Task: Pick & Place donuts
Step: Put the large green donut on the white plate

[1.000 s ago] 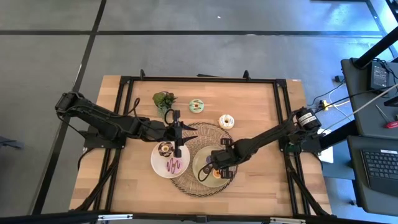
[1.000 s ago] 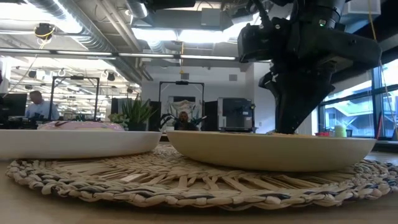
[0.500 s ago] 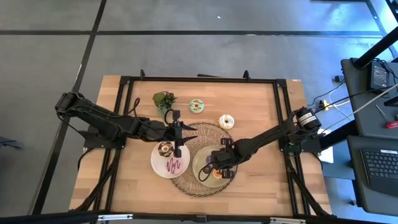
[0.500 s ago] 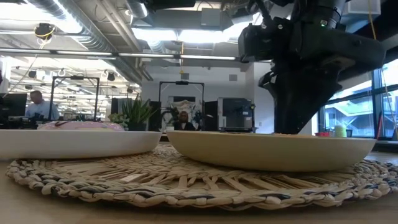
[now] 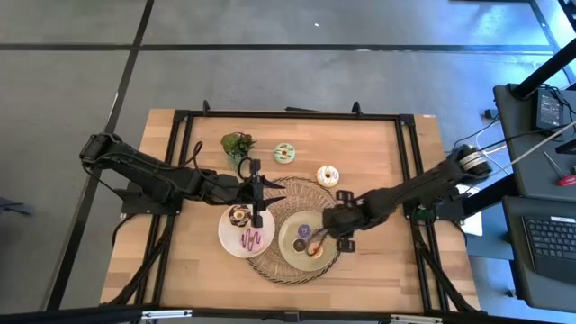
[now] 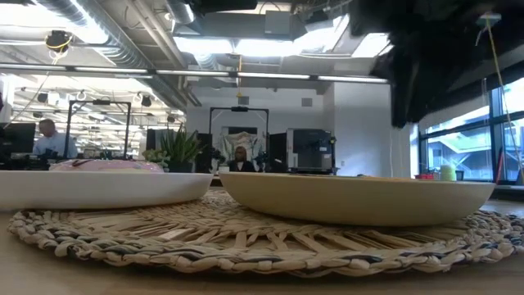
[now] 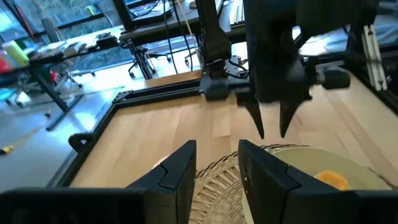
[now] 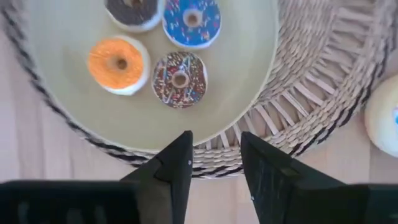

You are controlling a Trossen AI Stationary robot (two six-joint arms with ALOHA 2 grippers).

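Observation:
A pale-green plate (image 5: 290, 255) on a woven mat (image 5: 270, 270) holds several donuts: orange (image 8: 118, 63), sprinkled brown (image 8: 180, 78), blue (image 8: 191, 22) and dark brown (image 8: 132, 9). My right gripper (image 8: 214, 158) hangs open above the plate's right rim, with nothing between its fingers. A white plate (image 5: 227, 238) to the left holds a brown donut (image 5: 238, 214) and a pink donut (image 5: 252, 239). A mint donut (image 5: 285, 153) and a cream donut (image 5: 328, 175) lie on the table farther back. My left gripper (image 7: 217, 171) is open and hovers by the white plate's far edge.
A green plant sprig (image 5: 237, 144) lies at the far left of the table. A black frame (image 5: 288, 115) runs around the tabletop. Bare wood shows on the right side (image 5: 387, 162) and along the near edge. People sit in the room beyond the table.
My right gripper has risen out of the pale-green plate and drawn back toward the table's right edge. The donuts it stood over now lie uncovered in the plate.

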